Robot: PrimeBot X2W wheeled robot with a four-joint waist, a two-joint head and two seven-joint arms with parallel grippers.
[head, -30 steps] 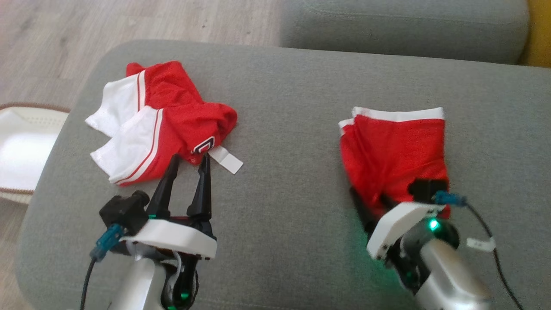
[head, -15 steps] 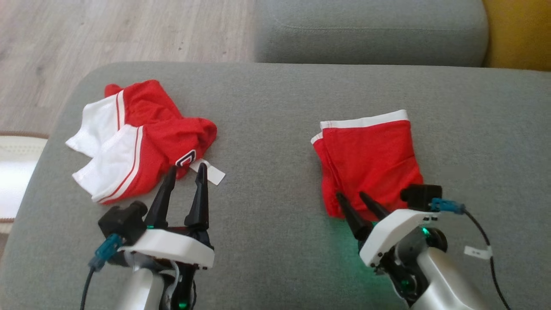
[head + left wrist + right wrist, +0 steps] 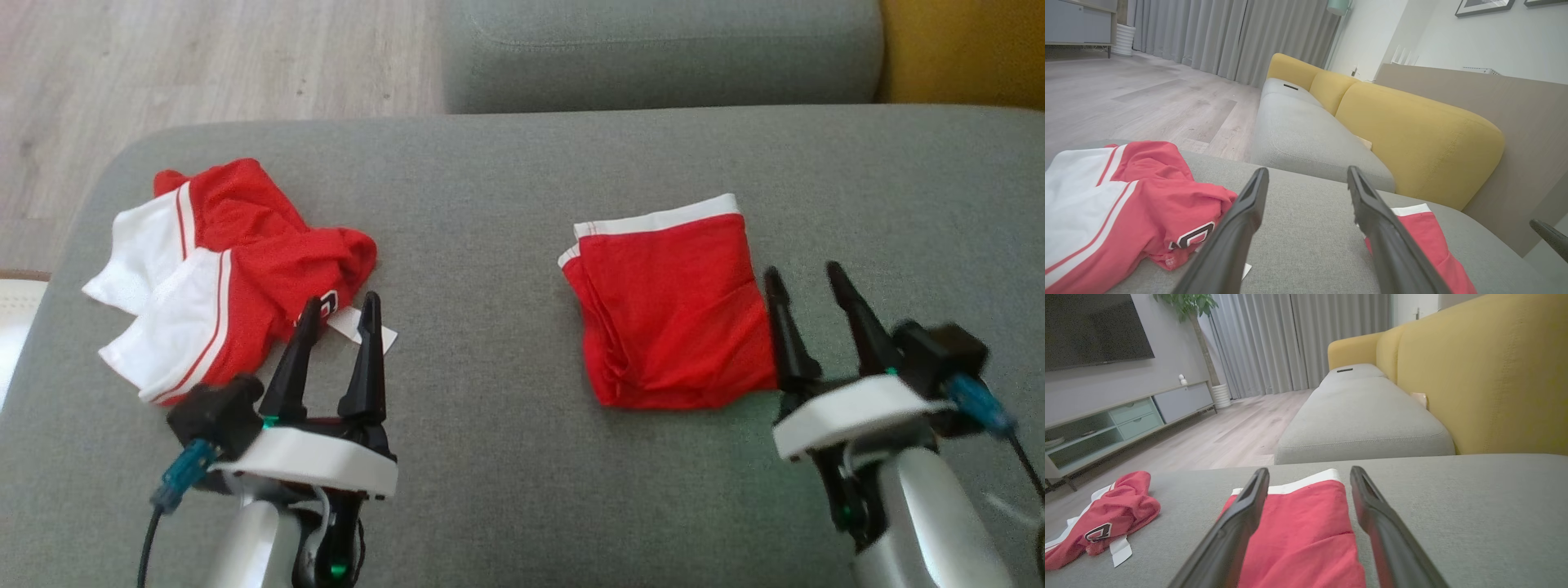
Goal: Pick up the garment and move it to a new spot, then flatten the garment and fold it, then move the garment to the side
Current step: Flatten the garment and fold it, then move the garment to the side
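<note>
A red garment with a white band along its far edge lies folded into a neat rectangle on the grey cushion. My right gripper stands open just right of it, holding nothing; in the right wrist view the gripper points over the fold. A second red and white garment lies crumpled at the left, its white tag sticking out. My left gripper is open, with its fingertips at that tag. The left wrist view shows this gripper between the crumpled garment and the folded one.
Beyond the cushion lies another grey seat cushion, with a yellow backrest at the far right. Wooden floor runs along the far left. A white object sits at the left edge, off the cushion.
My right gripper has drawn back off the folded garment's near edge and swung to its right side. The camera has shifted, so the scene sits further left. The left arm holds still.
</note>
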